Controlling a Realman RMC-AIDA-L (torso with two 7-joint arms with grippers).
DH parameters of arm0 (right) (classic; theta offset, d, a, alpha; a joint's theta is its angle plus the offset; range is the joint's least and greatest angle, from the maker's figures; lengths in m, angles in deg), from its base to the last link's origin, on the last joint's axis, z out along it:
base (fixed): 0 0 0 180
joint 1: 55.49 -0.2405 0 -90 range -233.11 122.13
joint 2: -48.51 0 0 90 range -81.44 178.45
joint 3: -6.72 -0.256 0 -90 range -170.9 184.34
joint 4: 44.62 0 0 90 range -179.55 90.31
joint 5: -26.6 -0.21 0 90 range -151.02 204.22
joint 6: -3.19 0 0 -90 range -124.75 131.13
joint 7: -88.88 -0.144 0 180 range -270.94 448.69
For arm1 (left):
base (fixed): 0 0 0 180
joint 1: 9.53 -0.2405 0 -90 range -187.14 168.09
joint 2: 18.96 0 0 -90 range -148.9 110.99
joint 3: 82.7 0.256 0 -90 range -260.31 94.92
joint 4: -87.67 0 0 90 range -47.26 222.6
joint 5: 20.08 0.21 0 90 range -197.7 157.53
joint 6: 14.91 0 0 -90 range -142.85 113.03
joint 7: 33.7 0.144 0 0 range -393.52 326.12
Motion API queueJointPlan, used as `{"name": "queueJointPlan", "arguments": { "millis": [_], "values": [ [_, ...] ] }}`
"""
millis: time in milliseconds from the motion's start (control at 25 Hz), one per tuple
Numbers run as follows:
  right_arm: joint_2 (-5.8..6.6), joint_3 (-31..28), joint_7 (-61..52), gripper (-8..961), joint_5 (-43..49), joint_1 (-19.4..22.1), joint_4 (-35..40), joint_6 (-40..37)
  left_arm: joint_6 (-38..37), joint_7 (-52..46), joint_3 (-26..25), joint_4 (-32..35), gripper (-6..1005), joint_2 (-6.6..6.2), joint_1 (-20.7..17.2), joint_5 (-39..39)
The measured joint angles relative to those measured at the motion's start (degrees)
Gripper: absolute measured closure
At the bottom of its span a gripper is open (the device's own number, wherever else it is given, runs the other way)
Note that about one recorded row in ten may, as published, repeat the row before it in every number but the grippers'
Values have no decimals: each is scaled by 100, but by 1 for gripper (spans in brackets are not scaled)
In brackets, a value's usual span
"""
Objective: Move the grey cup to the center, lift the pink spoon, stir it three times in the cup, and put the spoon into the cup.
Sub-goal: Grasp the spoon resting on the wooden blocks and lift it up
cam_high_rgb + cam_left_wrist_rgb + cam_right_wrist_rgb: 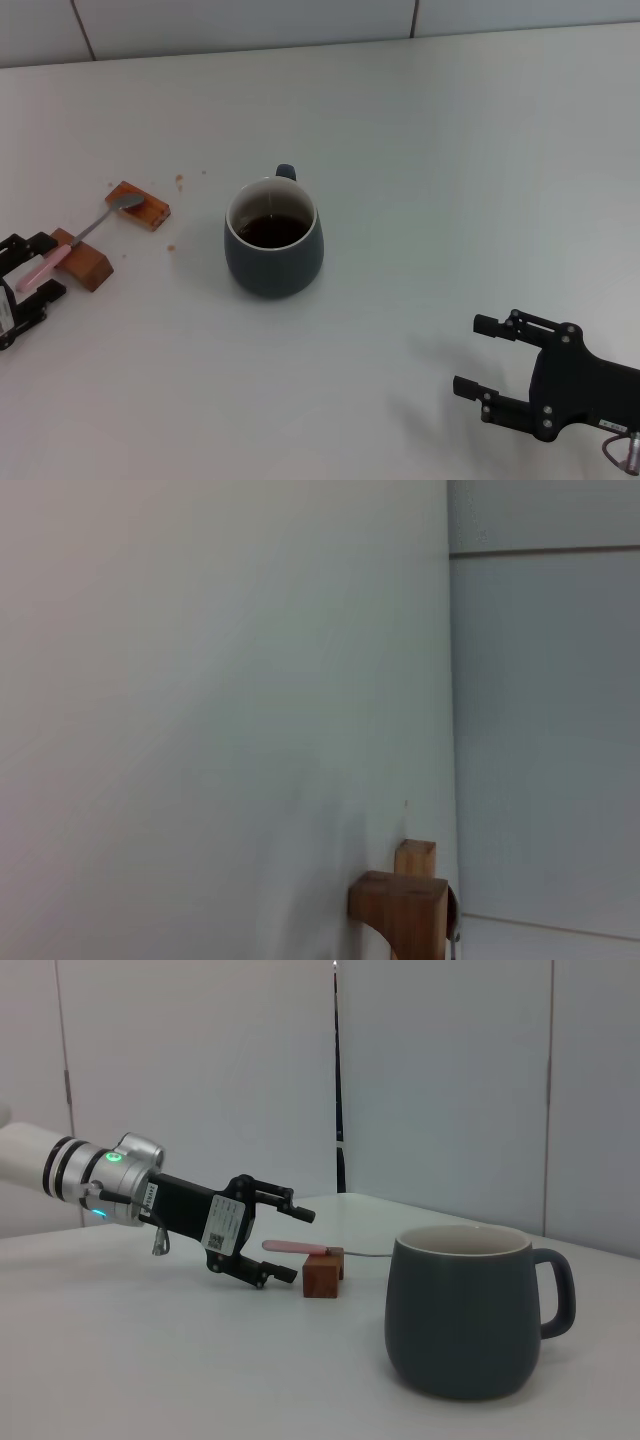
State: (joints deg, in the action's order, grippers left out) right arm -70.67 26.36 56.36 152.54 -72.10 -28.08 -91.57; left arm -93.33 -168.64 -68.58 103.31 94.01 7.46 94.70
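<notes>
Wooden blocks (137, 204) prop the pink spoon (60, 255) clear of the table at far left, so the left gripper (30, 270), fingers spread, straddles its handle. Grey cup (273, 240) sits centred; right gripper (492, 358) hangs open near right.

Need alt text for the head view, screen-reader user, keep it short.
A grey cup of dark liquid stands mid-table. At the left edge, the open left gripper straddles the handle of a pink spoon resting across two wooden blocks. The open right gripper hovers at lower right, away from everything.
</notes>
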Motion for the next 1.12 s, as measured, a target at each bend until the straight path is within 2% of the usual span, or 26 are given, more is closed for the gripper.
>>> {"name": "queueJointPlan", "arguments": {
  "millis": [360,880,1120],
  "values": [
    [0,-16,-1,223,0,-14,-4,7,6,26,4,0,287,34,50,0],
    [0,14,-60,223,0,-81,-11,28,94,39,1,0,622,35,43,-2],
    [0,-2,-62,224,0,-101,-11,28,213,39,2,0,613,42,41,0]
  ]
}}
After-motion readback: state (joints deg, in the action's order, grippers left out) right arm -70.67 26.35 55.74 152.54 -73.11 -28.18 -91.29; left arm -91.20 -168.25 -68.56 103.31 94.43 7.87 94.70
